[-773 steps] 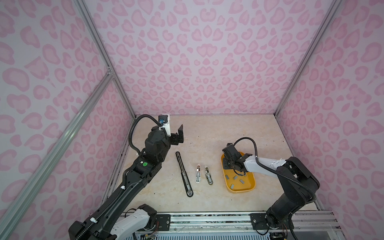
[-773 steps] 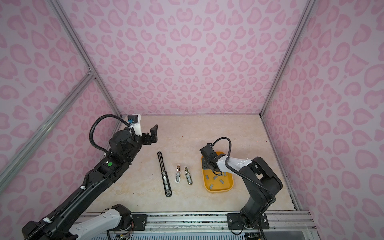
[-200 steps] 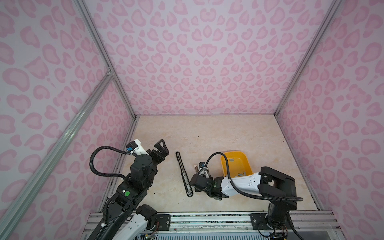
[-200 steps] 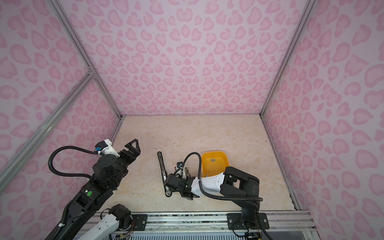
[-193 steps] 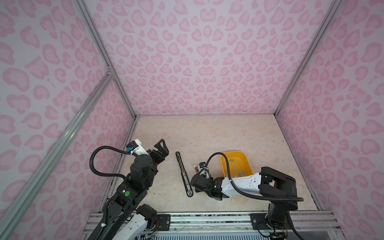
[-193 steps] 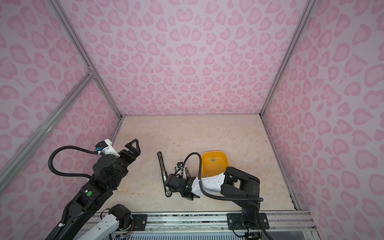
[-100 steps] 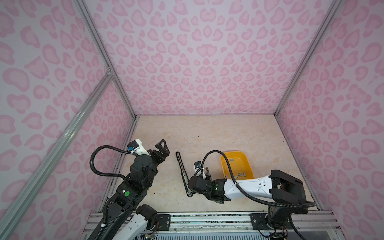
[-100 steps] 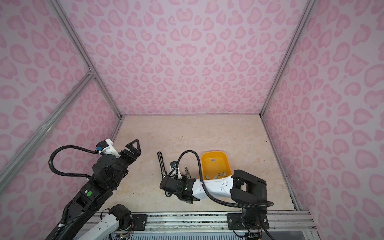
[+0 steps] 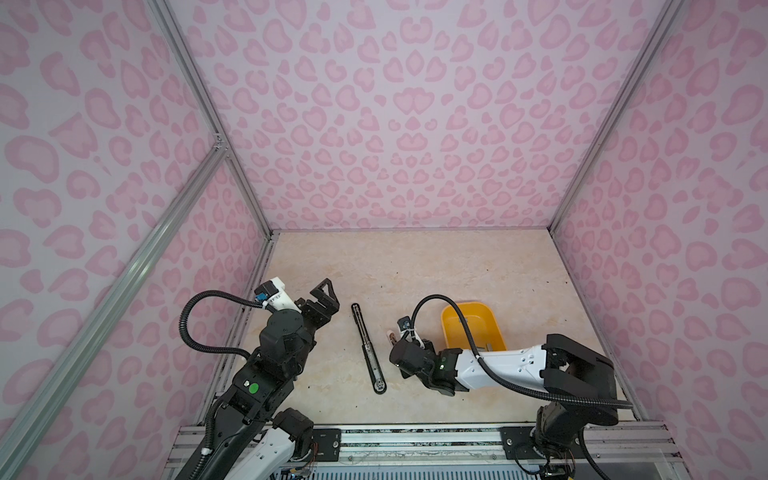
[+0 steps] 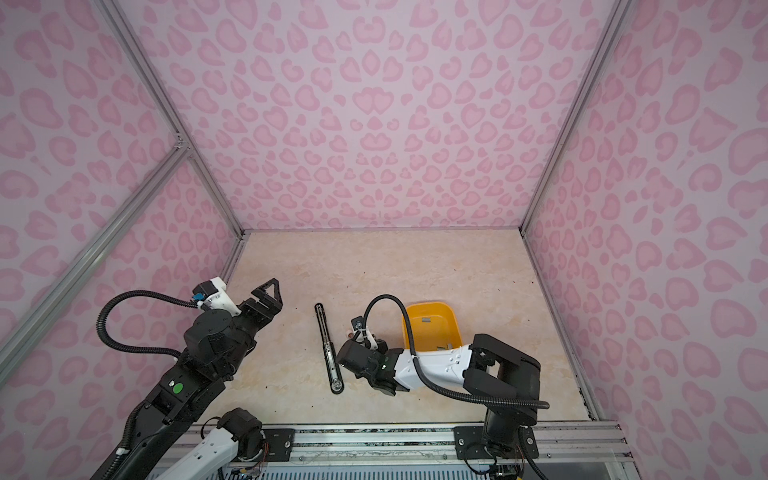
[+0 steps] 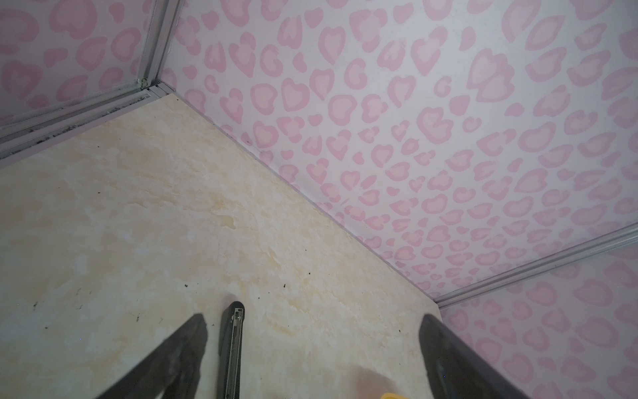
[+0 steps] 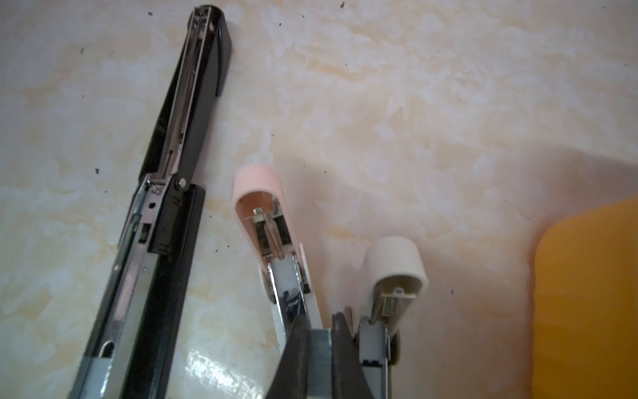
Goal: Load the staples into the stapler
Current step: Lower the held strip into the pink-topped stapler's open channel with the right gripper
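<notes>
Presently a staple strip [image 12: 320, 349] is clamped in the right gripper [image 12: 320, 324], between the open pink stapler [image 12: 276, 248] and white stapler [image 12: 390, 297]. It is best aligned lengthwise with one magazine channel and lowered level before release. The left gripper [image 9: 327, 298] is spread wide, empty.

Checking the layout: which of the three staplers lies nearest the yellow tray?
The small white stapler; the pink stapler lies between it and the long black stapler, which is farthest from the yellow tray.
</notes>
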Robot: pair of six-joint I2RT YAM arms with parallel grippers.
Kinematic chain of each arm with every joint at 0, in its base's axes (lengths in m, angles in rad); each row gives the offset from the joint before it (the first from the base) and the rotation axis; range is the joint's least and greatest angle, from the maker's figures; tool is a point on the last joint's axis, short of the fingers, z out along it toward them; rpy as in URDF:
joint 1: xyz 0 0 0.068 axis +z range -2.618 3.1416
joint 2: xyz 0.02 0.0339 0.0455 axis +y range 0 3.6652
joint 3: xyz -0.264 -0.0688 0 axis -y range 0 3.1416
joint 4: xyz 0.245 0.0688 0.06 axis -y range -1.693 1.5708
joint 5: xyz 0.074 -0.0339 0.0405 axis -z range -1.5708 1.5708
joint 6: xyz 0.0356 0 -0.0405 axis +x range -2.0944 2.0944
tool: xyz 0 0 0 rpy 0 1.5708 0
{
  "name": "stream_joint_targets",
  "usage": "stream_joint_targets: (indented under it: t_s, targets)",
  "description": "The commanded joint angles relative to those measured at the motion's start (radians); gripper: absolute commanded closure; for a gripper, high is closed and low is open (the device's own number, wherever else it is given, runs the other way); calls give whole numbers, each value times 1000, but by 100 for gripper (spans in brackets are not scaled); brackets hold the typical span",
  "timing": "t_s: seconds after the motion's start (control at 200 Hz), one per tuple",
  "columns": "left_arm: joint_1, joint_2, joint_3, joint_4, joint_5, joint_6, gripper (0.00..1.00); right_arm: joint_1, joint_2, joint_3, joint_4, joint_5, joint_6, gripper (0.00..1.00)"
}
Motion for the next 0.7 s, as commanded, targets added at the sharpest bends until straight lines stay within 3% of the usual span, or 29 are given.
stream_joint_targets:
  t_s: [0.0, 0.695]
  targets:
    - [1, -4, 6, 27, 4, 3, 3, -2, 9, -7, -1, 5, -1, 100]
    - [1, -20, 4, 27, 16, 4, 3, -14, 45, -13, -15, -14, 14, 100]
